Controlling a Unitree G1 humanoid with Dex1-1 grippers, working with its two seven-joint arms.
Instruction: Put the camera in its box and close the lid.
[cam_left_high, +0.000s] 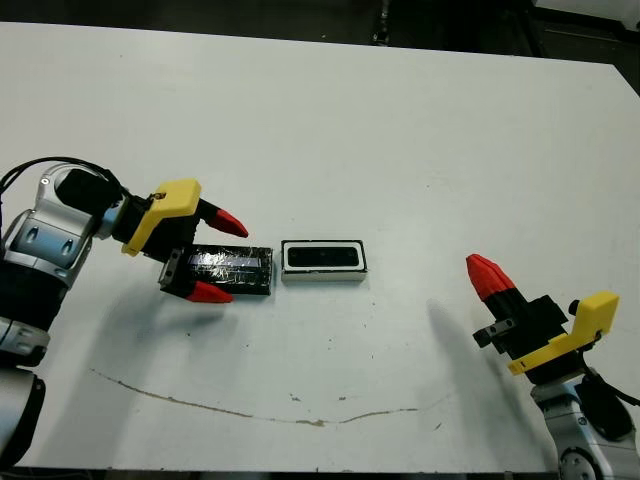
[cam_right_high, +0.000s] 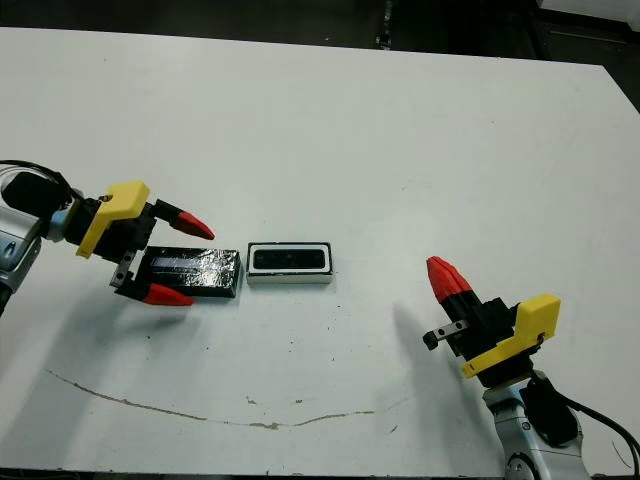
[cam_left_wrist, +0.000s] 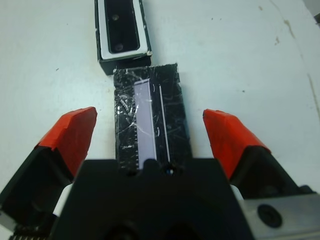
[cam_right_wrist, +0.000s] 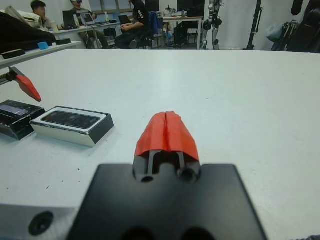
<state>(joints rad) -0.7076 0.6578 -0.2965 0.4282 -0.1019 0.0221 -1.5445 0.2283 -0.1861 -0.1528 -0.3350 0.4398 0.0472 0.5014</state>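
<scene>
The left pincer (cam_left_high: 220, 257) hangs released over the left half of the white desk (cam_left_high: 330, 130), its two red fingertips (cam_left_wrist: 70, 135) spread wide to either side of the lid (cam_left_high: 233, 269), one toward the far edge and one toward the near edge. The tips do not touch the lid. The lid lies flat, its crinkly black top showing a pale shiny stripe along its length. Just beside the lid's end, toward the desk's middle, sits the box (cam_left_high: 323, 262), end to end with the lid, with the camera (cam_left_high: 322, 257) lying inside its white walls. The right pincer (cam_left_high: 484, 274) is clenched, red tips pressed together on nothing, above the near right part of the desk, well apart from the box. People sit at tables beyond the far edge.
</scene>
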